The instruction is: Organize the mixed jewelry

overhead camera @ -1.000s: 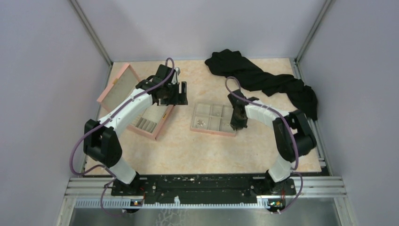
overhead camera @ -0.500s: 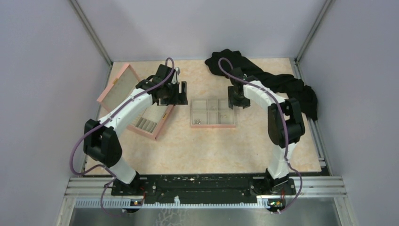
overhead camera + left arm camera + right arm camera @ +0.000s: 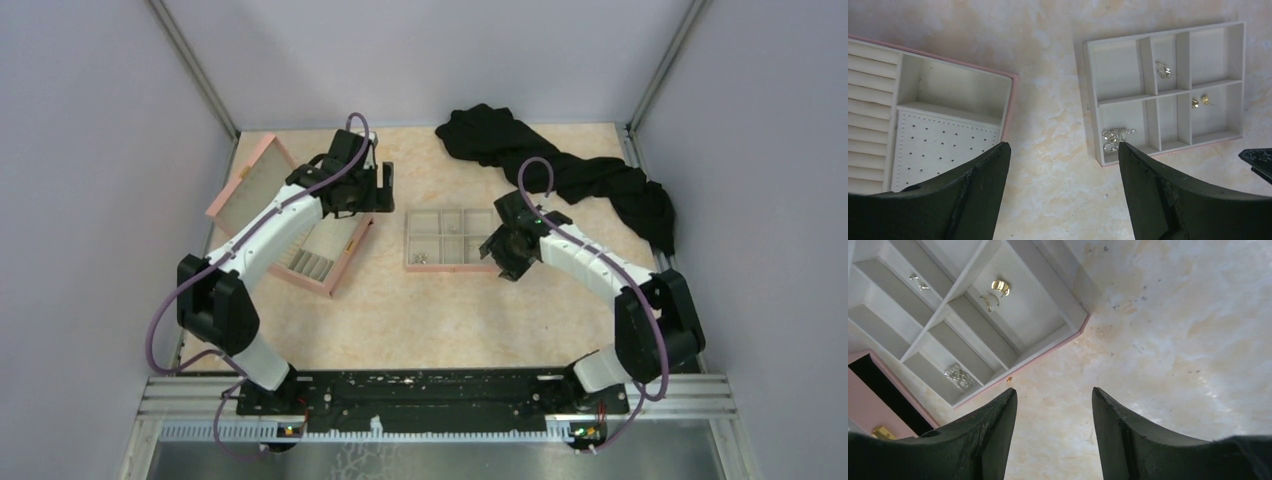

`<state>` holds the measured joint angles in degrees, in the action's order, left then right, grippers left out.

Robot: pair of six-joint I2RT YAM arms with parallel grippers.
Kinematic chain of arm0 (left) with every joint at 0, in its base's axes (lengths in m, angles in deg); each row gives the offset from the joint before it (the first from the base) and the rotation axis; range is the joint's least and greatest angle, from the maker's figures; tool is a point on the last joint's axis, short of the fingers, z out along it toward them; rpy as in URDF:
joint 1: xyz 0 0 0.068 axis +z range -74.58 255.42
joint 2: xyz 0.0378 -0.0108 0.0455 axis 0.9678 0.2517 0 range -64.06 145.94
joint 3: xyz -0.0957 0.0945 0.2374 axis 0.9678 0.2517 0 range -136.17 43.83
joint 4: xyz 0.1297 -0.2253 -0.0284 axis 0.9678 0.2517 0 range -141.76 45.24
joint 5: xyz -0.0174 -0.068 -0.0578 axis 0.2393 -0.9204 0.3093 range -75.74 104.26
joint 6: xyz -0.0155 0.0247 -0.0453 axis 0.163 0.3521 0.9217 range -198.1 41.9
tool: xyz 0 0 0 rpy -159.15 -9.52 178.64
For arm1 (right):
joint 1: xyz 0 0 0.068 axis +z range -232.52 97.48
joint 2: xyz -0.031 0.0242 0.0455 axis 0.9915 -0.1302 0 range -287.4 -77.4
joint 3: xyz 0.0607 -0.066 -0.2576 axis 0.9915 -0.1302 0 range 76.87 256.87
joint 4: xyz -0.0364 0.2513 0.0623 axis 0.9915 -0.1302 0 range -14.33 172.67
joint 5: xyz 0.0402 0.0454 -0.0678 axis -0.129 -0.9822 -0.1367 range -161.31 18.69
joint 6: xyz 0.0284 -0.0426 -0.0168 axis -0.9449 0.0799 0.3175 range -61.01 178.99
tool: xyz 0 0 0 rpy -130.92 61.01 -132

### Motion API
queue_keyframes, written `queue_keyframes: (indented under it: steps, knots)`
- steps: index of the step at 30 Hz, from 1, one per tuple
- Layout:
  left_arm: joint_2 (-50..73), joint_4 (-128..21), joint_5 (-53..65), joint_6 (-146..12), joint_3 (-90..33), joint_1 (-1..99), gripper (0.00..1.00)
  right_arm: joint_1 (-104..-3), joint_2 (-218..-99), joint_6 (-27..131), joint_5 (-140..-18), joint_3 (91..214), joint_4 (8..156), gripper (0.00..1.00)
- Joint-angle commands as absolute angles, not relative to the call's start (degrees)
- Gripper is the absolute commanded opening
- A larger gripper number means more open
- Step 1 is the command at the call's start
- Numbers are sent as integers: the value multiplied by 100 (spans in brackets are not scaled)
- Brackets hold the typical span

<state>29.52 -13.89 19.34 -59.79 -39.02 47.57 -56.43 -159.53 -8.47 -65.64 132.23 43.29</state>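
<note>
Top view: the beige tray (image 3: 452,267), six compartments, sits mid-way across the desk (image 3: 450,330). The open pink box (image 3: 332,283) is just to its left, and a crumpled black cloth (image 3: 560,165) lies well apart at the far right. The left jaws hang above the box's far corner and the right jaws above the tray's near right corner. The jewelry (image 3: 424,257) shows here only as pale glints in the tray. Left wrist view: the tray is rigid and thin-walled, lined in matt off-white. A silver chain-like tangle (image 3: 1115,139) lies in a corner compartment. A small silver piece (image 3: 1163,70) lies in a narrow middle compartment of the other row. Two gold earrings (image 3: 1200,101) lie at the far end of the tangle's row. The box shows ribbed ring rolls, a perforated panel (image 3: 943,145) and a plain well, all bare as far as seen. The left jaws stand wide with nothing between them. Right wrist view: the right jaws stand parted and empty over bare, marbled, smooth desk beside the tray. A tiny gold speck (image 3: 1009,379) lies on the desk just beside the tray's pink base edge, and a gold clasp (image 3: 880,431) shows on the box. Assessment: sorting by metal and kind appears largely done, with each group in its own compartment. The stray speck looks to be what remains. Whether the box is also to be filled cannot be told.
</note>
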Motion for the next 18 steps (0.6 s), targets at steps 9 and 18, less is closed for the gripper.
queue_keyframes:
  steps: [9,18]
  knots:
    - [2038,-1635,3129,-6307,-3764,5085,87,-5519,-16791,-1984,-6737,13390,5148,53]
    - [1505,-1406,3532,-6134,-3457,5444,89,-5527,-17314,-1926,-6721,13534,5292,44]
